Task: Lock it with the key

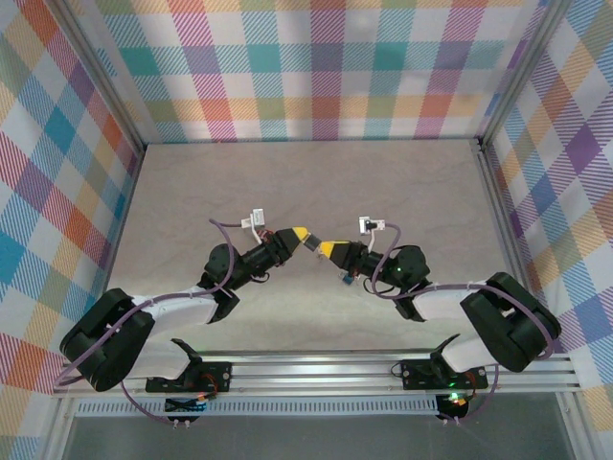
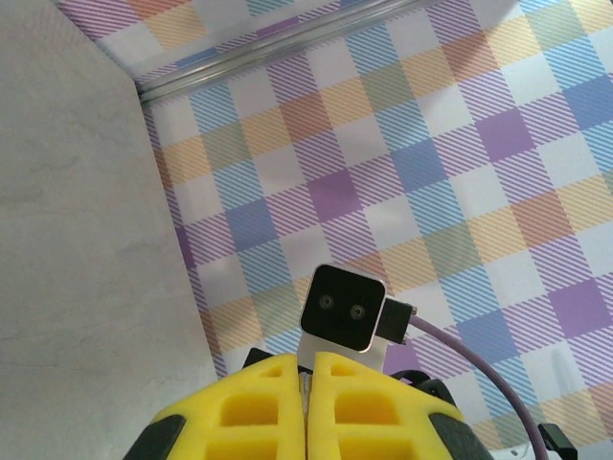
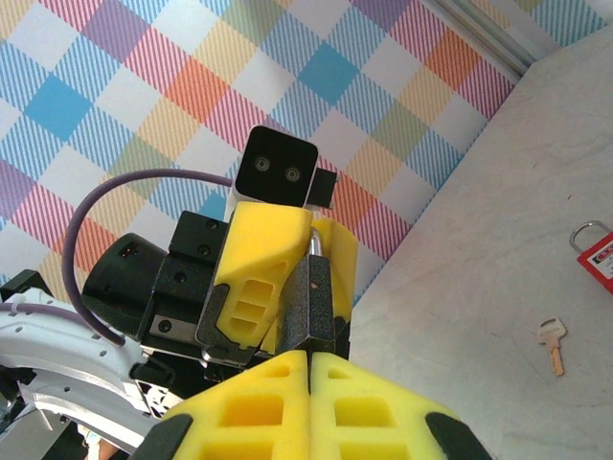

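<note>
The key [image 3: 551, 343] lies flat on the table [image 3: 460, 287], held by neither gripper. In the right wrist view its long axis runs near upright, head up and a little left, blade pointing down and a little right. It sits near the red padlock [image 3: 599, 257] but apart from it, and the frame edge cuts that lock off. The table is pale mottled grey, closed in by bright plaid walls [image 1: 316, 67] with a metal rail [image 3: 488, 29] at their foot. Over the table's middle the arms meet tip to tip. The left gripper [image 1: 303, 234] pinches a dark, rough block with a silver top, seemingly a small black padlock [image 3: 311, 307]. The right gripper [image 3: 308, 369] has its fingers pressed together right at that block; whether anything sits between them is hidden
</note>
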### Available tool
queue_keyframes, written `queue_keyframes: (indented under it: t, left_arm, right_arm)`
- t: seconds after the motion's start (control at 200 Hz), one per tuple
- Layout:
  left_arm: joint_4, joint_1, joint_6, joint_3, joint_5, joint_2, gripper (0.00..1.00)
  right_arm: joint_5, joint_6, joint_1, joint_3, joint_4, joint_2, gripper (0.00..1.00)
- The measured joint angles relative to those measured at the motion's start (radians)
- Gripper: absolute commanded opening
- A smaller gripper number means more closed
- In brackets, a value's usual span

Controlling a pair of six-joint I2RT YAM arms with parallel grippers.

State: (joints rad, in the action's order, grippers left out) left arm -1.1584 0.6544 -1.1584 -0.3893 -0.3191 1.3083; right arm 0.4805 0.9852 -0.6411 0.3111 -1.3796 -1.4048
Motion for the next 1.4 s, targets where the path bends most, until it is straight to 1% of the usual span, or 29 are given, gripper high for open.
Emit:
queue_keyframes:
  t: [0.405,0.855,1.4]
  left_arm:
    - [0.002,0.005,-0.005,0.000,-0.029,0.000,0.00]
    - [0.003,0.004,-0.009,-0.019,-0.032,0.013,0.00]
    - [0.005,0.000,-0.017,-0.034,-0.039,0.013,0.00]
  right_arm:
    - [-0.024,-0.006,-0.014,-0.045,-0.020,0.029,0.00]
    - [-0.079,-0.029,-0.035,-0.077,-0.034,0.054,0.00]
    - [-0.099,-0.044,-0.048,-0.101,-0.047,0.073,0.00]
